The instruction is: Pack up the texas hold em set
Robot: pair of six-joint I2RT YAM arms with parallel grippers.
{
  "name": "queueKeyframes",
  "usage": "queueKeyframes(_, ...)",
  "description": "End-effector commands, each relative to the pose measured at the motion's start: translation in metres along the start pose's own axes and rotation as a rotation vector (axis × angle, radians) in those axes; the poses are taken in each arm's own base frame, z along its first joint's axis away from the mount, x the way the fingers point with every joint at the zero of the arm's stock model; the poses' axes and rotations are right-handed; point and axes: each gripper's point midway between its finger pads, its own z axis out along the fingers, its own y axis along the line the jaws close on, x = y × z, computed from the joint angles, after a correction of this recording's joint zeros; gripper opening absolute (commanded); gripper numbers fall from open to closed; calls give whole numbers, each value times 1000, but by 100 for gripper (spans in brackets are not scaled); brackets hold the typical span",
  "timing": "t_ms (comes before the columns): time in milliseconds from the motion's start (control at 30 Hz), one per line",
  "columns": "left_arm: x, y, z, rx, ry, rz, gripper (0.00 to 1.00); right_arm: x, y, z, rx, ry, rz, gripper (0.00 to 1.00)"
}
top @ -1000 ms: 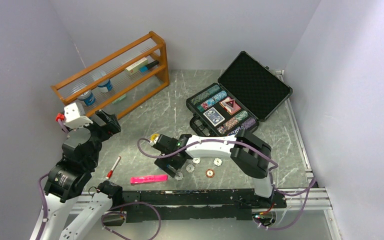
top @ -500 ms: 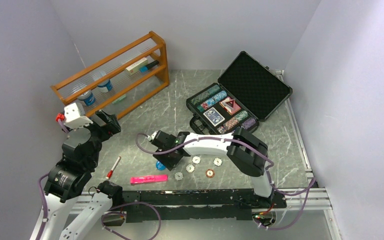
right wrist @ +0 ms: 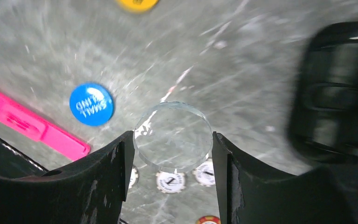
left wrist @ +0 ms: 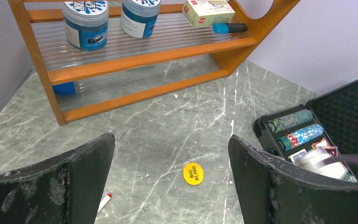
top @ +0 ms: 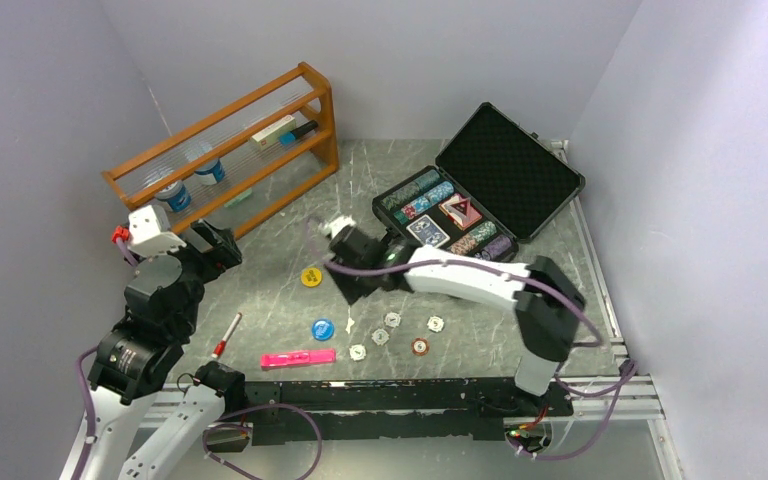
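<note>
The black foam-lined case (top: 520, 170) lies open at the back right, with chip stacks (top: 422, 196) and card decks (top: 428, 232) in its tray. My right gripper (top: 352, 292) hangs above the table left of the case, shut on a clear round disc (right wrist: 173, 133). Below it lie the blue button (right wrist: 91, 104), the yellow button (top: 310, 277), several white discs (top: 381, 337) and a red chip (top: 419, 347). My left gripper (left wrist: 171, 158) stands open and empty at the left, looking down on the yellow button (left wrist: 193, 173).
A wooden rack (top: 225, 150) with jars and a box stands at the back left. A pink marker (top: 298, 357) and a red-tipped pen (top: 226, 335) lie near the front edge. Walls close in on both sides.
My right gripper closed on the clear disc, lifted it from beside the blue button and swung back toward the case. The blue and yellow buttons now show fully. The left arm stayed still.
</note>
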Motion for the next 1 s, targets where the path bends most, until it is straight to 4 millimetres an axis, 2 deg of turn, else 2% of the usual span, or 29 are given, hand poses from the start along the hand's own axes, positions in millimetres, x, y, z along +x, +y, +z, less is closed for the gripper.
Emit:
queueKeyframes(0,-4,-8,3,18,-6,-34,97,-67,-64,-63,109,-249,215,52)
queueKeyframes(100,-3,-9,4,16,1,-36,97,-75,-124,-81,224,-312,346,53)
queueKeyframes(233,0,-11,8,15,15,-33,97,-67,-196,-93,334,-330,511,53)
queueKeyframes(400,6,-19,15,44,26,-43,97,-52,-246,-93,383,-306,612,54)
queueKeyframes(500,8,-24,18,57,33,-46,97,-42,-261,-84,382,-272,637,54)
queueKeyframes(567,9,-26,20,60,37,-41,97,-38,-263,-77,370,-256,635,55)
queueKeyframes(967,17,-25,20,57,67,-37,97,-22,-257,-33,323,-140,612,56)
